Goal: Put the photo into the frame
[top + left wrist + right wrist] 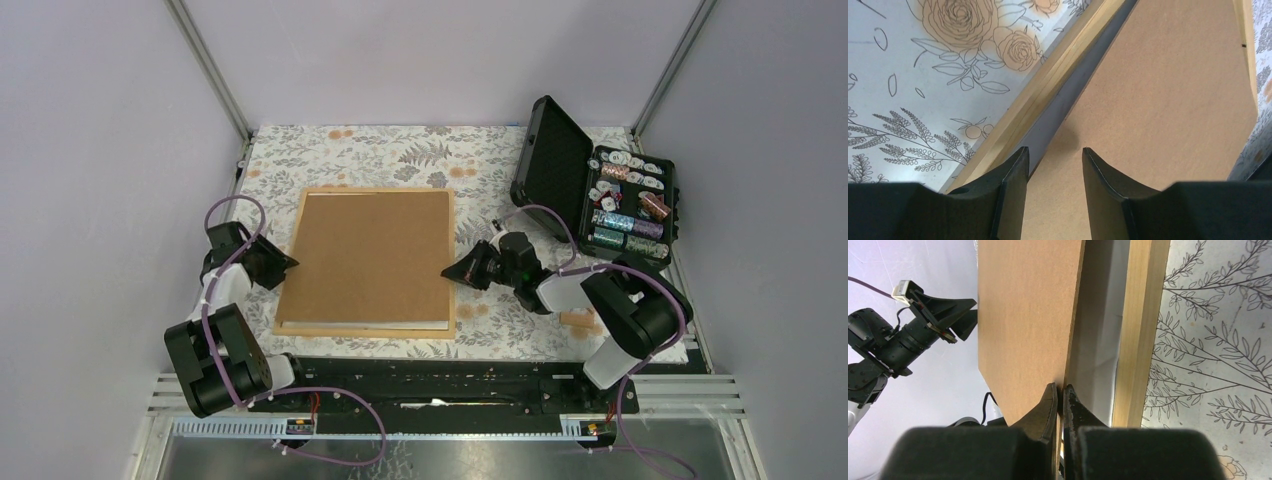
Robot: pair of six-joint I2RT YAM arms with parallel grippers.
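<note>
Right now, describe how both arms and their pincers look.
Both arms are black with white link sections: left arm, right arm. A purple cable loops along each. The left pincer and right pincer have black, tapered fingers.

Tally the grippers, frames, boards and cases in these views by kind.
Grippers: 2 (left gripper, right gripper)
Light-wood frame: 1
Brown backing board: 1
Black case: 1
Total: 5
</note>
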